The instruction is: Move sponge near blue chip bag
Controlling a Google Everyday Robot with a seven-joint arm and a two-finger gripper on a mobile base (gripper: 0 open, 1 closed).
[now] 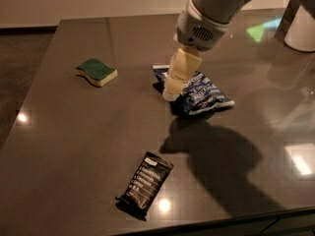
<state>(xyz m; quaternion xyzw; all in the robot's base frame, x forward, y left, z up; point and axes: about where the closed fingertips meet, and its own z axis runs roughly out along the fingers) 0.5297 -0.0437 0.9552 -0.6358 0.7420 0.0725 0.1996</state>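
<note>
The sponge (96,71), green top over pale yellow foam, lies flat on the dark table at the left. The blue chip bag (202,94), crinkled foil with white lettering, lies at the table's middle right. My gripper (171,92), with pale yellow fingers, hangs from the white arm coming in from the upper right. It hovers over the left end of the chip bag, well to the right of the sponge. It covers part of the bag. It holds nothing that I can see.
A black snack bar wrapper (144,184) lies near the table's front edge (197,226). A white rounded object (300,28) stands at the far right. The arm's shadow falls on the table right of the wrapper.
</note>
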